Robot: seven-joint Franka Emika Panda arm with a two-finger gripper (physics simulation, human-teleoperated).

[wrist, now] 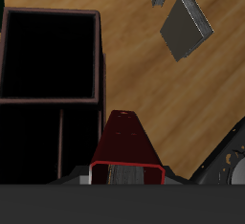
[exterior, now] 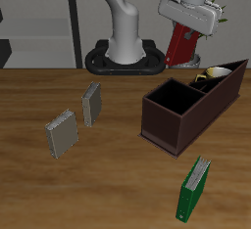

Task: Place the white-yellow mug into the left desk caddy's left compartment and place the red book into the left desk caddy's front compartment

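The gripper (exterior: 183, 39) hangs high above the back of the table, its fingers pinching the red book (exterior: 179, 45) at one end, so that the book dangles from it, long axis close to upright and a little tilted; in the wrist view the same red book (wrist: 126, 146) runs straight away from the fingers toward the table, its far end narrowing with distance. What the coming move appears to turn on is where the left desk caddy (exterior: 165, 122) lies from that hanging book: below it and toward the table's front edge, not directly underneath. The wrist view shows the book's far end just outside the left desk caddy (wrist: 100, 65), beside the wall of its narrow sections, with the large square section beyond. The caddy's long axis runs slantwise across the table. The white-yellow mug (exterior: 212, 76) already stands inside the caddy's far end, between the walls. Which narrow slot counts as the front compartment cannot be settled from these views, but the book's thin edge will probably need lining up with it
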